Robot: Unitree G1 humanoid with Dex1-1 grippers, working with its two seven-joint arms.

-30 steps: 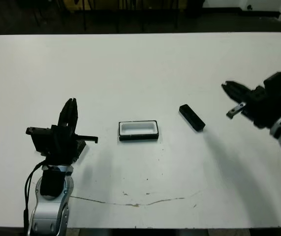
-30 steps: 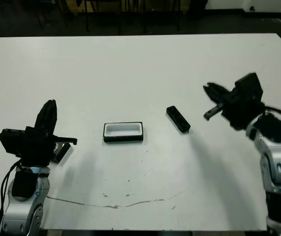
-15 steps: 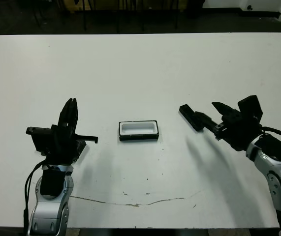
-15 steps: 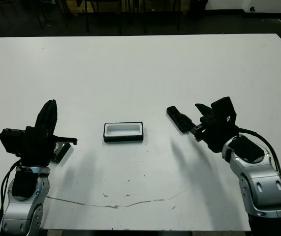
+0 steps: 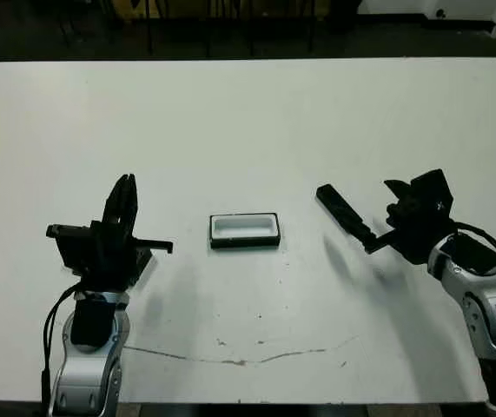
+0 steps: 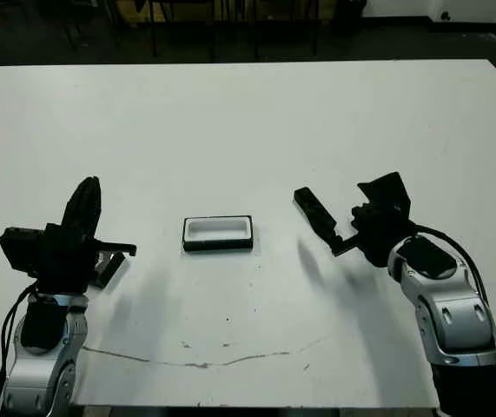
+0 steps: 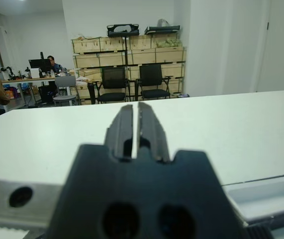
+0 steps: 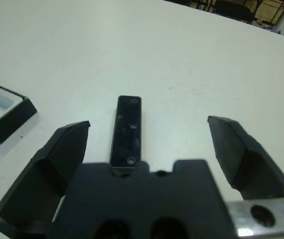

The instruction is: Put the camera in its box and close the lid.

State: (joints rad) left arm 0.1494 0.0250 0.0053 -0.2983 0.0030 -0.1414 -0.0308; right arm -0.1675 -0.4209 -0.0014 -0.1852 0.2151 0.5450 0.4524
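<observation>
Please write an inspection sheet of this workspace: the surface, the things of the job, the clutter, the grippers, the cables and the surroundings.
Surface: white table, with a thin brownish line near its front edge.
Camera: camera lies flat on the table, to the right of the box, not gripped.
Box: box sits open at mid-table, white lining up, nothing in it.
Lid: a dark flat piece lies under the left gripper; too hidden to name.
Clutter: nothing seen.
Left gripper: left gripper is shut, holding nothing, raised left of the box.
Right gripper: right gripper is open, its fingers on either side of the camera's near end.
Cables: black cable along the left arm.
Surroundings: chairs, stacked cartons, a person at a desk.
</observation>
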